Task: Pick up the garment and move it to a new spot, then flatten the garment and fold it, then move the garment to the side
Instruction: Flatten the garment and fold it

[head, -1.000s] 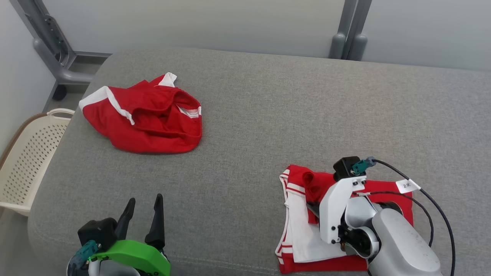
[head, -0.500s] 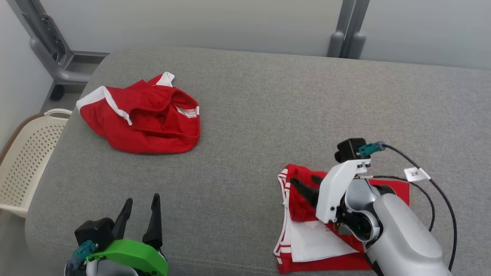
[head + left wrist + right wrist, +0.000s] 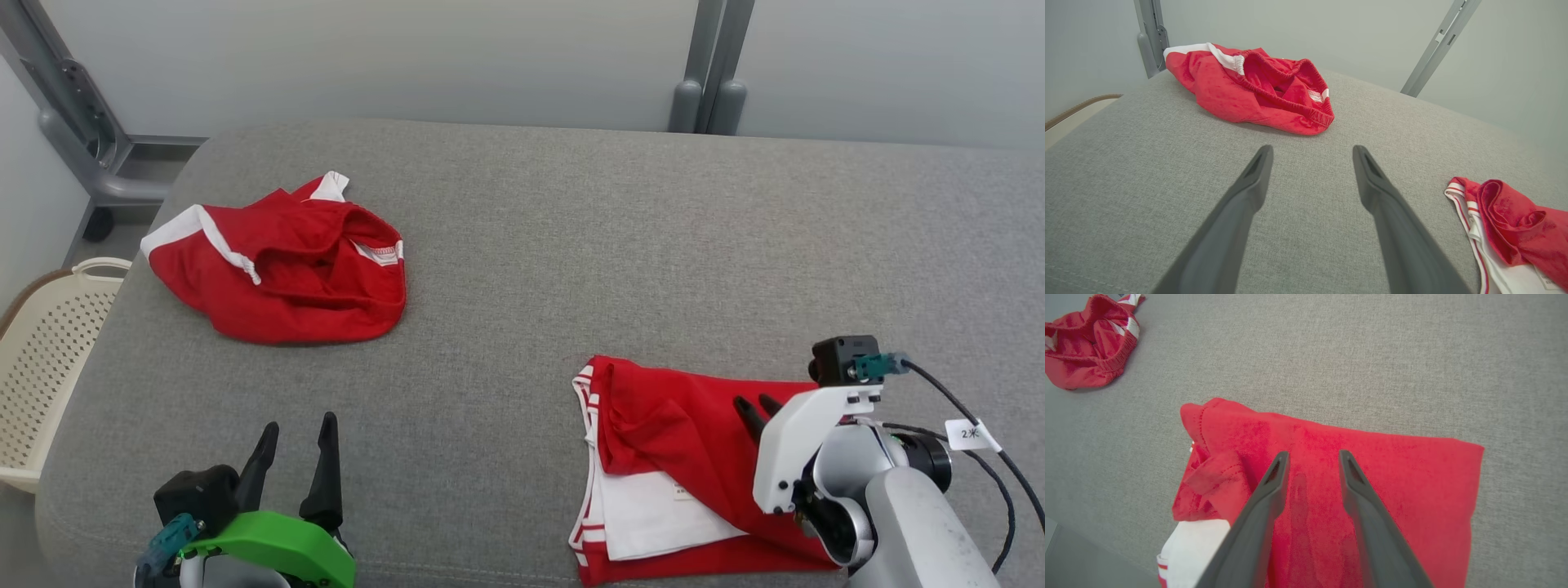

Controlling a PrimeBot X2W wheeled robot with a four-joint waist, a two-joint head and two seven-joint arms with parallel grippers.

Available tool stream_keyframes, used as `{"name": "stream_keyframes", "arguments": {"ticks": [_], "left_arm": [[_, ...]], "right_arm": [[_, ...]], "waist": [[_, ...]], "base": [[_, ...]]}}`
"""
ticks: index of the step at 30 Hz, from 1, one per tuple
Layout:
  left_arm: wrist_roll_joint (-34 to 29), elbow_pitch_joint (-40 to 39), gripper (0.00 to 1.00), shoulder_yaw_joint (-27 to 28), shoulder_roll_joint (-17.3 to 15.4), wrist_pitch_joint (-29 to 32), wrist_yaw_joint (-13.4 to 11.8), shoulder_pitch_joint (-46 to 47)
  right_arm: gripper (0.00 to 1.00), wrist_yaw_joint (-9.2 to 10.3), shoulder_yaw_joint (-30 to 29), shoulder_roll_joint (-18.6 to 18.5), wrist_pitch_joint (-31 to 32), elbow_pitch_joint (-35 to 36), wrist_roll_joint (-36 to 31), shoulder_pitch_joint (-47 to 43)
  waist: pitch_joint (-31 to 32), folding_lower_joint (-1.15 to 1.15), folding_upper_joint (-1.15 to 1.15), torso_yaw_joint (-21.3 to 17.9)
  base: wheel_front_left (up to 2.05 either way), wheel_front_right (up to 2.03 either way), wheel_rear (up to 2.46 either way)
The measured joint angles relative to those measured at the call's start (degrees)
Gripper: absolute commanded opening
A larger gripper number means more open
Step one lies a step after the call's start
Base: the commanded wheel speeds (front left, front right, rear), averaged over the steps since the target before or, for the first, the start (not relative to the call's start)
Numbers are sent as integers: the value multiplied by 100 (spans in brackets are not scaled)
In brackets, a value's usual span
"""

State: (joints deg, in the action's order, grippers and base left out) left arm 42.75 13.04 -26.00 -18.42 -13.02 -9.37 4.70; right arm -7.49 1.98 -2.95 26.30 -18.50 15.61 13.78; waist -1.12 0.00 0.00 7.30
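The garment (image 3: 669, 425), red with white striped trim and a white inner side, lies folded near the front right of the grey cushion; it also shows in the right wrist view (image 3: 1392, 469) and the left wrist view (image 3: 1506, 212). My right gripper (image 3: 755, 406) hovers over its right half, open, with nothing between the fingers (image 3: 1274, 477). My left gripper (image 3: 294, 425) stands open at the front left, above bare cushion (image 3: 1310, 151). A second red garment (image 3: 277, 261) lies crumpled at the back left, also seen from the left wrist (image 3: 1249, 85).
The grey cushion (image 3: 571, 245) has bare room in its middle and at the back right. A cream perforated basket (image 3: 41, 343) stands off its left edge. Grey metal posts (image 3: 702, 90) rise behind it. A black cable (image 3: 980, 457) with a tag trails from my right wrist.
My right gripper has opened, let go of the red fabric and drawn back to the right. The red layer now lies spread flatter. The head camera has shifted slightly.
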Motion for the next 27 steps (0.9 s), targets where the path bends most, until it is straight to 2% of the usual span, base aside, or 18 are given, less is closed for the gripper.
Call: {"name": "stream_keyframes", "arguments": {"ticks": [10,18,21,27], "left_arm": [[0,-8,100,-26,0,-15,-5,2],[8,5,100,-53,1,-16,2,13],[24,27,100,-63,7,-18,4,19],[41,64,100,-64,14,-25,12,24]], "right_arm": [[0,0,178,3,-227,-53,-214,-298],[0,0,475,10,-536,-475,-319,-105],[0,0,758,8,-550,-749,-349,-53],[0,0,1267,10,-522,-854,-104,-52]], "waist": [[-81,0,0,36],[-167,0,0,155],[-197,0,0,223],[-176,0,0,273]], "base": [[0,0,0],[0,0,0],[0,0,0],[0,0,0]]}}
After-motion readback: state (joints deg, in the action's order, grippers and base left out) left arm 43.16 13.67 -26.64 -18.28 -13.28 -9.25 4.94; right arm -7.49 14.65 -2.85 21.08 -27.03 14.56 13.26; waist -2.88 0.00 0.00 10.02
